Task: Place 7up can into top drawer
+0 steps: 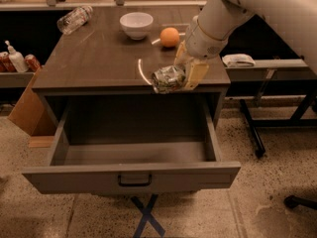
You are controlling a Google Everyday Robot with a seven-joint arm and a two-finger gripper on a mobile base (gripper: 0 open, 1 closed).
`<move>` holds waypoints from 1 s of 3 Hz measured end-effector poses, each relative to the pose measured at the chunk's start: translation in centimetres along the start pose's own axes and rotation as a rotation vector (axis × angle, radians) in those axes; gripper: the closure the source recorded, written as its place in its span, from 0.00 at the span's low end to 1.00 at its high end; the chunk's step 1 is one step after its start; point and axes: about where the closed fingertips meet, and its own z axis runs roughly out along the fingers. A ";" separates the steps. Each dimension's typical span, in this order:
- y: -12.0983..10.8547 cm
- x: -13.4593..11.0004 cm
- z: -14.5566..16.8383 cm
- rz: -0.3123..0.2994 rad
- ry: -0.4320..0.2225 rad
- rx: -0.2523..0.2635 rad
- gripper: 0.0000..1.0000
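- A blue tape cross [147, 216] marks the speckled floor nearest the camera, just under the drawer front.
- The top drawer [89, 178] is pulled out wide from under the table's front edge. Its flat grey front carries a dark handle [134, 181] at the centre, and its grey floor shows behind.
- The 7up can [166, 79] lies on its side at the table's front edge, right of centre, with its silver end turned to the left. Whether it touches the tabletop I cannot tell.
- The gripper [181, 75] is clenched on the can, one pale yellow finger [196, 74] against its right side and the other behind it. The white arm [257, 4] comes down from the upper right.
- The brown table [94, 63] stands above the drawer.
- An orange [170, 36] sits toward the far right corner, well apart from the can.
- A white bowl [136, 24] stands just left of the orange, near the far edge.
- A clear plastic bottle [74, 19] lies on its side at the far left corner.
- Left of the table, a low shelf holds a pump bottle [16, 59] and red cans [32, 62].
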 end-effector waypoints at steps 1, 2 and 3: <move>0.7 -0.3 1.1 0.024 0.010 -0.012 1.00; 2.7 -1.3 1.6 0.076 0.015 -0.005 1.00; 5.3 -0.9 5.6 0.160 -0.009 -0.032 1.00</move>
